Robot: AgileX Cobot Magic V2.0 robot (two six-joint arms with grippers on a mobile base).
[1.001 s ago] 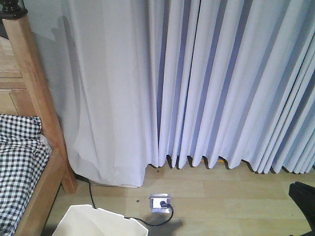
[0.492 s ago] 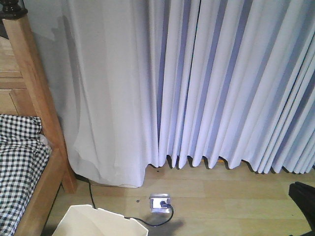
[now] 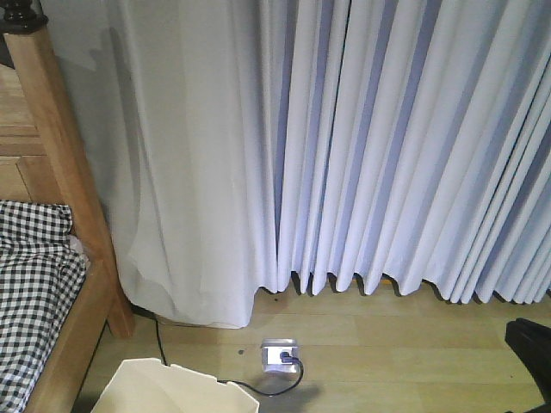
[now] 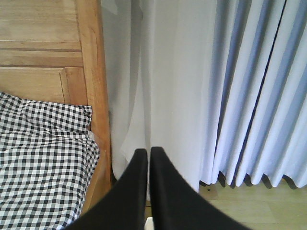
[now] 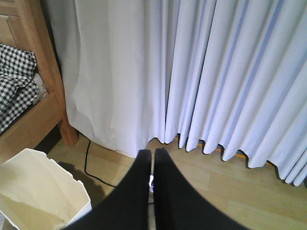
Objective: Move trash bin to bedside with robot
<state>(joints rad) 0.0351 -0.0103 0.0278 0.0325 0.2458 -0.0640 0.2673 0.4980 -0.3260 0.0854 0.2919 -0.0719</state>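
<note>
Trash bin (image 3: 176, 391) sits on the wood floor (image 3: 405, 353) at the near left of the front view, only its angular cream rim showing, cut off by the bottom edge. It stands just beside the bed frame (image 3: 65, 181), right of the side rail, near the thick post. Checked bedding (image 3: 30, 284) lies on the bed at far left.

Right wrist view: bin (image 5: 41, 191) at lower left, open top, thin glossy walls, close to the bed rail (image 5: 29, 127); whether it touches the rail can't be told. Right hand (image 5: 149, 155) fingers pressed together, nothing between them, pointing toward the white curtain (image 5: 192, 72); it is right of the bin and apart from it.

Left wrist view: left hand (image 4: 145, 154) fingers also together, empty, aimed at the curtain beside the bed post (image 4: 93, 72); checked bedding (image 4: 43, 158) at left.

A floor socket (image 3: 281, 354) with a black cable (image 3: 275, 387) plugged in lies on the floor just right of the bin, the cable running toward the bin. The same cable (image 5: 88, 160) trails from under the curtain hem near the post. A black object (image 3: 532, 348) shows at the right edge of the front view, too cropped to identify.
</note>
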